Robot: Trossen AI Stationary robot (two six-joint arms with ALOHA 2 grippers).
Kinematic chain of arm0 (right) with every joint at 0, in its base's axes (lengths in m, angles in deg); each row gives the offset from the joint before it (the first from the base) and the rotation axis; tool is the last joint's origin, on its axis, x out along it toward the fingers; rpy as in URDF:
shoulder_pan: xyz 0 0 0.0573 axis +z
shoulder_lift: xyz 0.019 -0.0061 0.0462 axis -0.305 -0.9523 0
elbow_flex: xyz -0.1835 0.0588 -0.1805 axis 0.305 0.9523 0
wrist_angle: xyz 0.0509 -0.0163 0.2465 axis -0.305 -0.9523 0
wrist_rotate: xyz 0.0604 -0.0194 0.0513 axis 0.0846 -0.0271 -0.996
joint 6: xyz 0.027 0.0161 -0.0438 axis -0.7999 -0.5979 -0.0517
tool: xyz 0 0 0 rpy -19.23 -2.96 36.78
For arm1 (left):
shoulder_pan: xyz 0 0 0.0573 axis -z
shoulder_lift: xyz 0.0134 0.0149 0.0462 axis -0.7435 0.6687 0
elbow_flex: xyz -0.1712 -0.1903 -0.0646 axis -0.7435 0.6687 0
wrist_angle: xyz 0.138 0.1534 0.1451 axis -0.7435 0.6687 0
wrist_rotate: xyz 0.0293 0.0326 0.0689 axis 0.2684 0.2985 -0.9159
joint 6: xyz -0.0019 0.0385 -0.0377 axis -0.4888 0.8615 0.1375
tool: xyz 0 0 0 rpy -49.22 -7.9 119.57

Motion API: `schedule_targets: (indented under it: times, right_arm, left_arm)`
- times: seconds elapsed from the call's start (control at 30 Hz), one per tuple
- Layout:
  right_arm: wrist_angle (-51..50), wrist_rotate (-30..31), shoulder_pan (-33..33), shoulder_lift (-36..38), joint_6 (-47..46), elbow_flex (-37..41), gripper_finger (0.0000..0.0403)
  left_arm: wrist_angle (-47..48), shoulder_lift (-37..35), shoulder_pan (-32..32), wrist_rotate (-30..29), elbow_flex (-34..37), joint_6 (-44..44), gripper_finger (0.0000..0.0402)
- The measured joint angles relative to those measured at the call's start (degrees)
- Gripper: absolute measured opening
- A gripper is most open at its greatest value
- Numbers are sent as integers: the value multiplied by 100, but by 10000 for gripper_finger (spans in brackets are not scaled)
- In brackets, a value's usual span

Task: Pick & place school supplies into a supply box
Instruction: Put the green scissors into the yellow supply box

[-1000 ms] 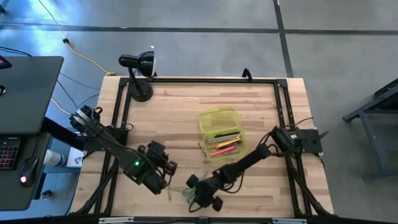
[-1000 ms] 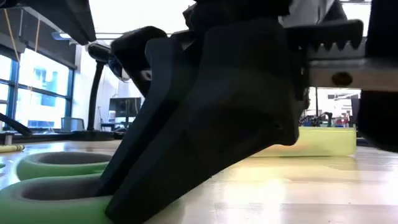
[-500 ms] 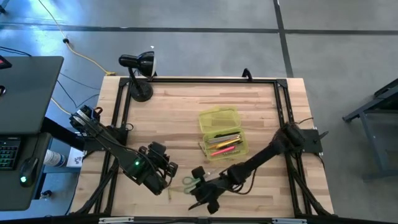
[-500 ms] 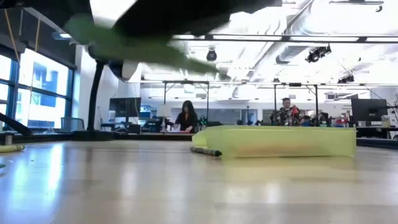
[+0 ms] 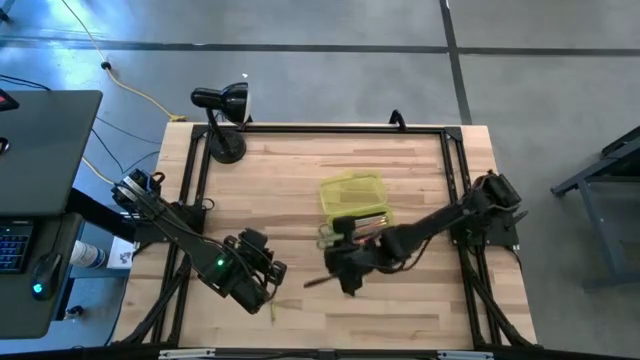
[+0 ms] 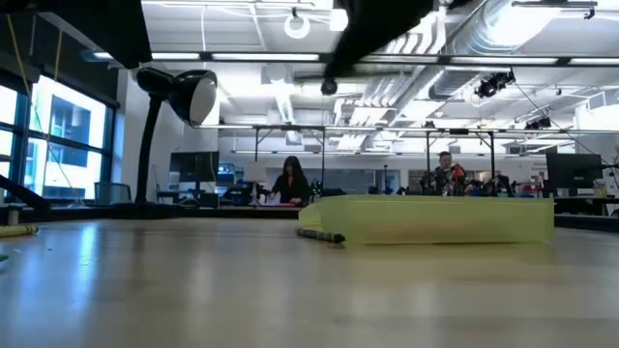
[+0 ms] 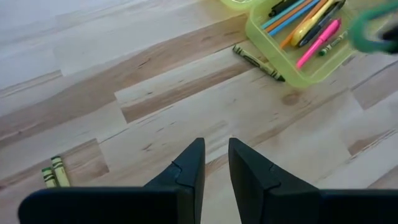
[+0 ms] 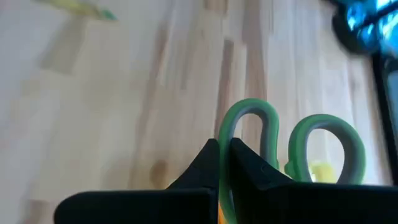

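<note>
The green-handled scissors point(image 8: 292, 137) hang in the air with my right gripper point(image 8: 225, 146) shut on them. In the high view that gripper point(image 5: 343, 268) is just near of the yellow-green supply box point(image 5: 355, 208). The box lies open on the table with pens and a pink marker point(image 7: 317, 43) inside. A dark green crayon point(image 7: 258, 62) lies on the table against the box's left side. My left gripper point(image 7: 216, 146) hovers open over bare wood at the near left point(image 5: 268, 288), nothing between its fingers. My right gripper pinches the side of one green handle ring point(image 8: 225, 127) between its two fingers. One fingertip point(image 8: 241, 152) stands at the ring's inner side, the other outside. The fingers slant down. The scissors are lifted clear of the table, the second ring point(image 8: 326, 143) free beside the hold.
A black desk lamp point(image 5: 222, 115) stands at the far left corner. Two yellow-green crayons point(image 7: 53, 173) lie near my left gripper. A black rail point(image 5: 330, 128) runs along the table's far edge. People sit in the room beyond the table point(image 6: 290, 182).
My right gripper has risen from the table's near edge and gone toward the far edge, up to the supply box, turning as it went. It has carried the scissors off the wood, so they now hang clear.
</note>
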Motion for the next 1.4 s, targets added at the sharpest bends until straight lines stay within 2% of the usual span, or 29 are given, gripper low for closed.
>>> schedule_targets:
  times: [0.1,0.17,0.33,0.4,0.53,0.67,0.87,1.13,1.3,1.4]
  right_arm:
    - [310,-257,-238,185,-105,705,1]
    - [927,-461,-389,449,-324,1338,1]
    - [3382,-1088,-713,1239,-451,3124,1]
    - [4265,-1134,-855,1528,-593,3665,1]
    - [4789,-1253,-1124,1857,-1006,4483,1]
    - [5737,-1666,-1201,1860,-1434,5082,1]
    - [6548,-1869,-1196,1776,-1462,5453,1]
    - [6933,-2588,-1194,1780,-978,5090,1]
    - [6708,-2588,-1191,1779,-1010,5078,1]
    - [6305,-2297,-1144,1773,-1113,5077,1]
  left_arm:
    - [-7,0,0,0,0,77,101]
    - [-15,0,0,7,0,110,101]
    - [-18,0,2,-10,0,115,101]
    - [-14,0,0,-34,0,115,101]
    - [-43,0,0,-50,2,111,101]
    - [-166,0,0,-285,2,109,101]
    - [-162,0,0,-569,2,109,101]
    - [-166,0,0,-575,2,107,101]
    - [-209,0,0,-560,2,107,101]
    - [-227,0,0,-557,2,107,101]
